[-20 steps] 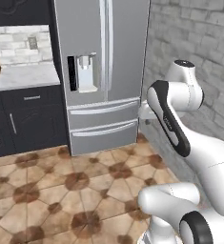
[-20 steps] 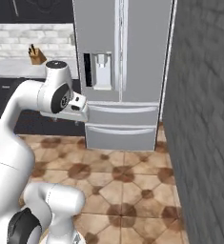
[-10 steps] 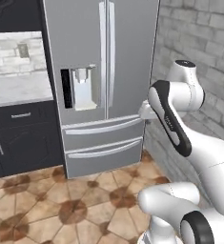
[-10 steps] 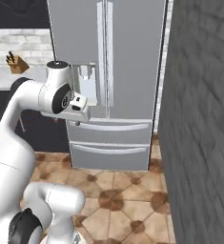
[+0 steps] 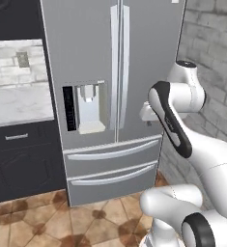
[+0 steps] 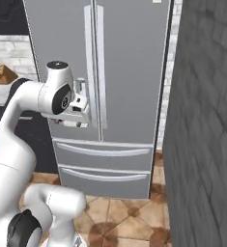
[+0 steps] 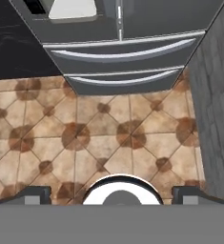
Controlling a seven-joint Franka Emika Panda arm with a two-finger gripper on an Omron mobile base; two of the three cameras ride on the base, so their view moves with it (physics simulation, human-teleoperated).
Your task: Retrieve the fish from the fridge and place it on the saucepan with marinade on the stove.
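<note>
The fridge (image 5: 134, 72) stands straight ahead, tall and grey. Both doors are closed, with long bar handles (image 5: 119, 72) at the middle seam and a water dispenser (image 5: 88, 106) on the left door. Its two bottom drawers (image 7: 118, 52) are closed too. My gripper (image 7: 112, 193) hangs folded in front of the fridge at about dispenser height, pointing down at the floor, open and empty. It is also in the right base view as the gripper (image 6: 71, 120), just left of the door seam. The fish is hidden. The saucepan, marinade and stove are out of view.
A grey brick wall (image 6: 202, 120) runs close along the fridge's right side. Dark cabinets (image 5: 18, 164) under a white marble counter (image 5: 18, 103) adjoin on the left, with a knife block (image 6: 1, 72) on the counter. Brown tiled floor (image 7: 108, 133) lies in front.
The base has driven toward the fridge, so the whole scene shifted and the fridge looms larger. The arm keeps the same folded pose and the gripper stays open.
</note>
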